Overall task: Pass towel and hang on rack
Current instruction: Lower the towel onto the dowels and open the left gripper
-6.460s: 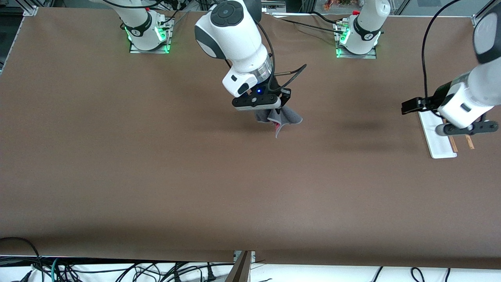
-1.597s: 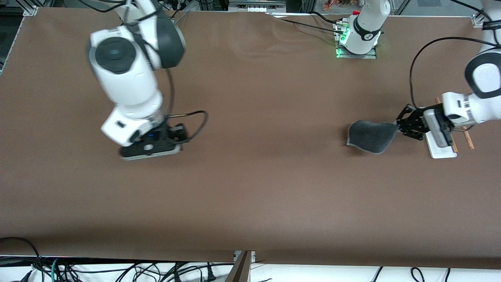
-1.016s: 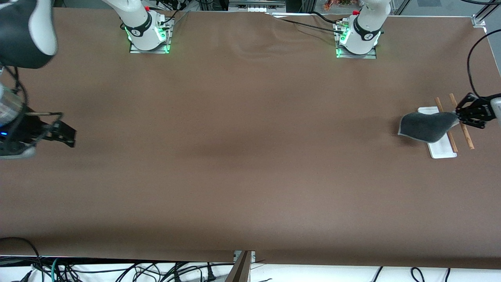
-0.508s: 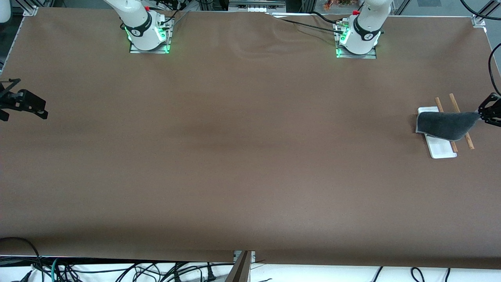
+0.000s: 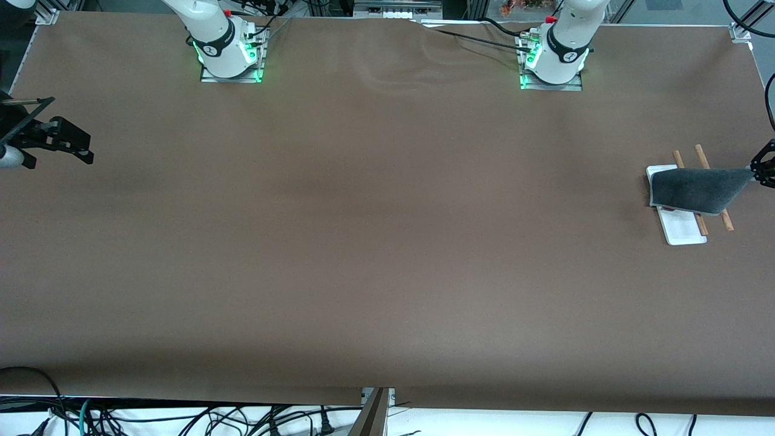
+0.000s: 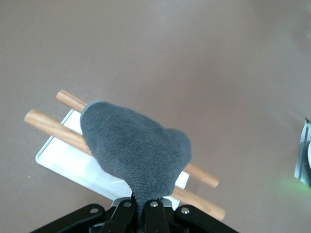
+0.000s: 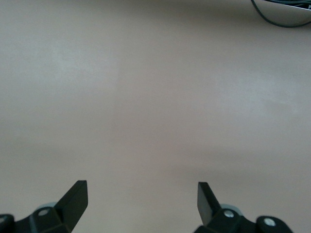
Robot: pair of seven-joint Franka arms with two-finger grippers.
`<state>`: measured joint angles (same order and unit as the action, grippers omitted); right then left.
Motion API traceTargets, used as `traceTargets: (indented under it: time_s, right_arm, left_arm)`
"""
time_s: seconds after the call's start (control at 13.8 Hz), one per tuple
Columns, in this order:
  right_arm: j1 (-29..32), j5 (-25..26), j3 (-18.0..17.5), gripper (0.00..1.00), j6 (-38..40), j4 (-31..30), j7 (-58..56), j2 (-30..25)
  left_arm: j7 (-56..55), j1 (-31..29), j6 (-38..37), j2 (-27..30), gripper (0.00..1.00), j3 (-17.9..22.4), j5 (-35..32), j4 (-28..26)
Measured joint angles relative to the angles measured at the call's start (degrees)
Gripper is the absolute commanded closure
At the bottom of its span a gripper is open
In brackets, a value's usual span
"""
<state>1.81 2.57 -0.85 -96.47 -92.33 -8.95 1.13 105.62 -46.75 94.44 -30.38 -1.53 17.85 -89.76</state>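
Starting at the right arm's end of the bench (image 5: 363,242), the right claw (image 5: 54,142) is seen at the very edge of the front view, over bare brown surface; its fingers (image 7: 73,199) are spread wide apart with nothing between them, and it waits there. A wide stretch of open bench is left between that claw and the rack (image 5: 681,227), with nothing lying on it to block a path. Two arm bases (image 5: 230,51) with green lights are mounted along the edge of the bench farthest from the front camera. At the left arm's end, the rack is found close to the bench edge. The towel (image 5: 696,189) is draped across both wooden rods (image 6: 46,124) and covers part of the white base. One corner of the towel is clamped in the left claw (image 5: 764,172), which is closed tight on it just beside the rack. Compared with half a second earlier, the towel is drawn slightly farther across the rods, and the right claw is shifted a little inward from the view's edge.
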Motion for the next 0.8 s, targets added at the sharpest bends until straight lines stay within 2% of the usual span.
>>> traceTargets:
  time_s: [0.58,0.73,0.8]
  right_arm:
    - [0.03,-0.12,-0.54,0.0,0.26,0.3,2.29,-0.04]
    - [-0.05,-0.13,-0.62,0.0,0.28,0.34,2.31,-0.02]
    - [-0.04,-0.13,-0.61,0.0,0.28,0.36,2.31,0.02]
  left_arm:
    - [3.78,-2.76,2.05,-3.44,0.99,-0.01,-0.01,1.88]
    - [4.35,-3.31,2.5,-4.27,0.9,-0.01,-0.01,1.89]
    - [4.46,-3.52,2.61,-4.68,0.72,-0.02,-0.01,1.91]
